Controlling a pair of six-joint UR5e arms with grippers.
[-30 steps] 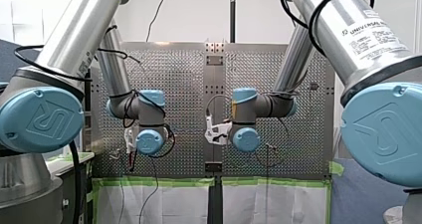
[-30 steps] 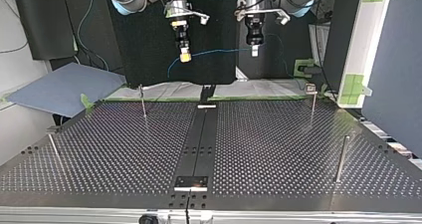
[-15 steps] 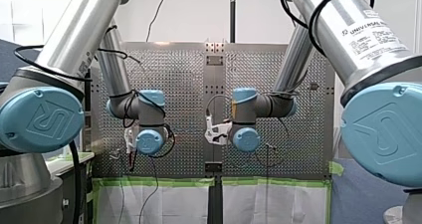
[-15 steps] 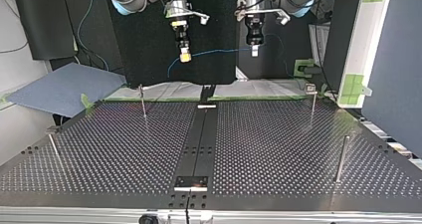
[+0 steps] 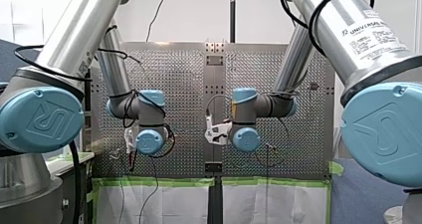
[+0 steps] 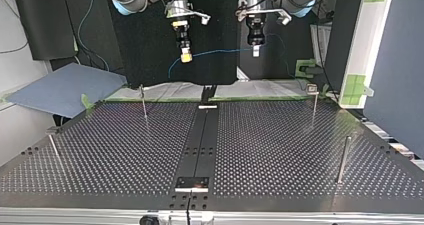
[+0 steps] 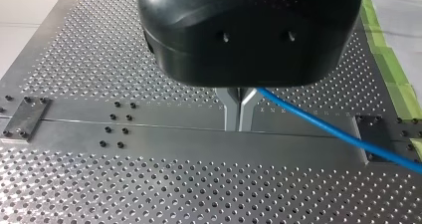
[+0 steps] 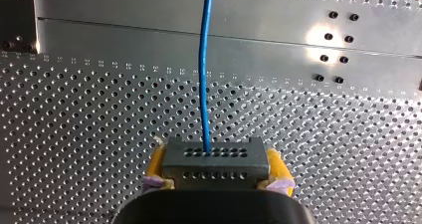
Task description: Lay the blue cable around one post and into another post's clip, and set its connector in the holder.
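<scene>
In the top view both grippers hang above the table's far edge. My right gripper (image 6: 186, 58), with yellow pads, is at the view's left, and my left gripper (image 6: 256, 50) is at its right. The blue cable (image 6: 222, 50) stretches between them. In the right wrist view my right gripper (image 8: 214, 176) is shut on the dark grey connector (image 8: 213, 159), and the blue cable (image 8: 205, 59) runs straight ahead from it. In the left wrist view my left gripper (image 7: 239, 127) has its metal fingers shut on the blue cable (image 7: 338, 135), which trails off to one side.
Thin posts stand on the perforated table: one (image 6: 143, 101) far left, one with a clip (image 6: 313, 102) far right, one (image 6: 343, 159) near right, one (image 6: 54, 148) near left. A black plate (image 6: 192, 183) sits on the centre rail near the front edge. Green tape lines the far edge.
</scene>
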